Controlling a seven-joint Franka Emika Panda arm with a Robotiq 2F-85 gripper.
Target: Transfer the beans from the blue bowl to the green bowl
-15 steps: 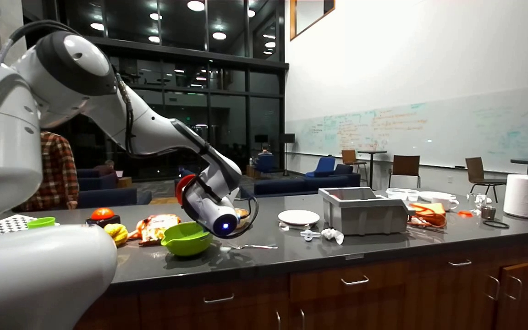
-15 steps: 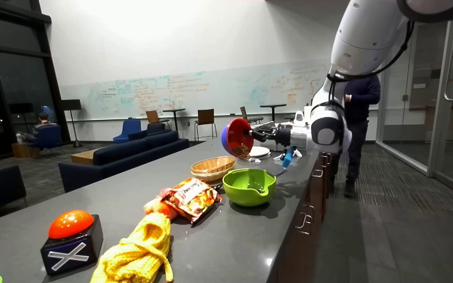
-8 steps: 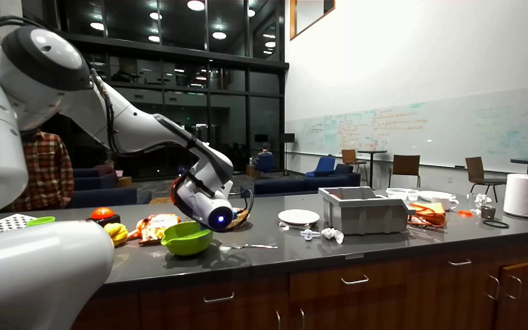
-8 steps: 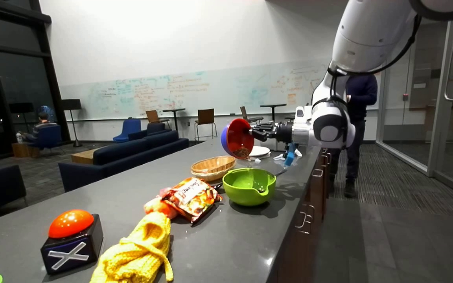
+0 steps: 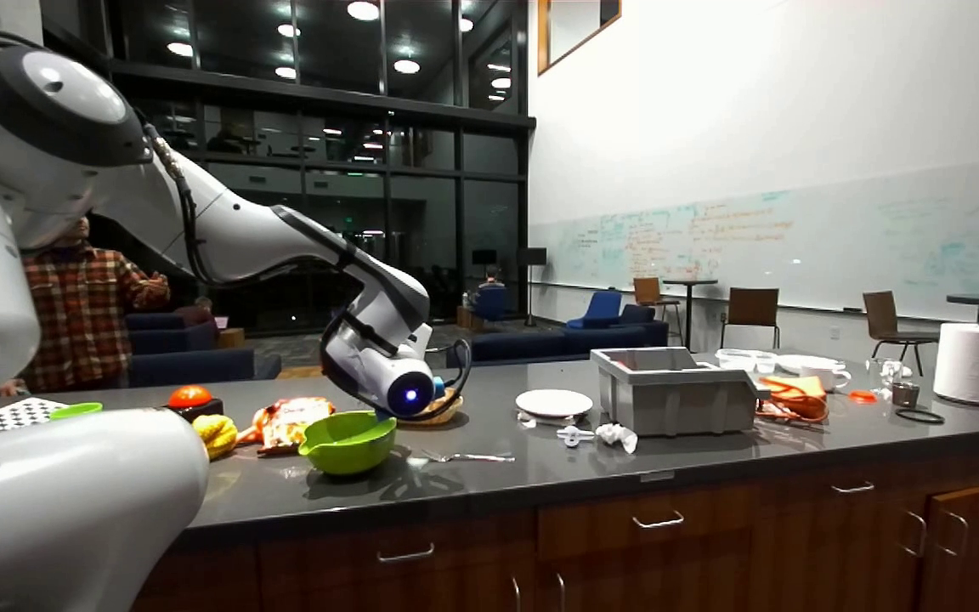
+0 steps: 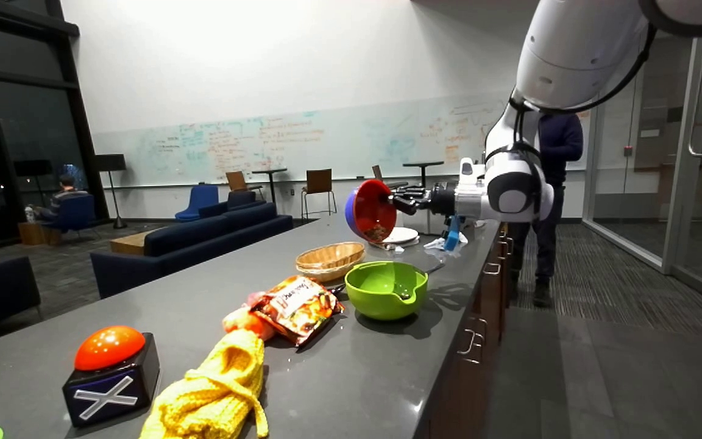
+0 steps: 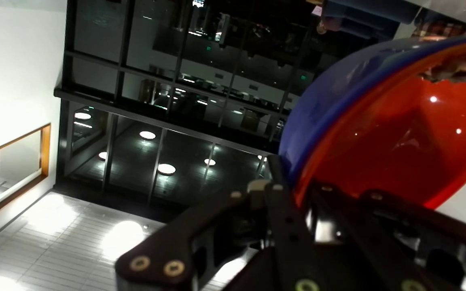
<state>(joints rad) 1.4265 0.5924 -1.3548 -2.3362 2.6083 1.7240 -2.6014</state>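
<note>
One small change this past second: the blue bowl (image 6: 373, 210) shifts slightly up in an exterior view, still tipped on its side. Beans (image 6: 378, 232) still lie along its low edge, so the pour looks unfinished; likely needs more tilt, lined up over the green bowl (image 6: 376, 303). That one sits upright on the bench (image 6: 351, 378), unmoved; can't tell if any beans are inside. Jaws narrow, clamped on the blue bowl's rim.

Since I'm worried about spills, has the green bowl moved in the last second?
No. In an exterior view, the green bowl shows no visible shift either way against the nearest drawer handle.
</note>
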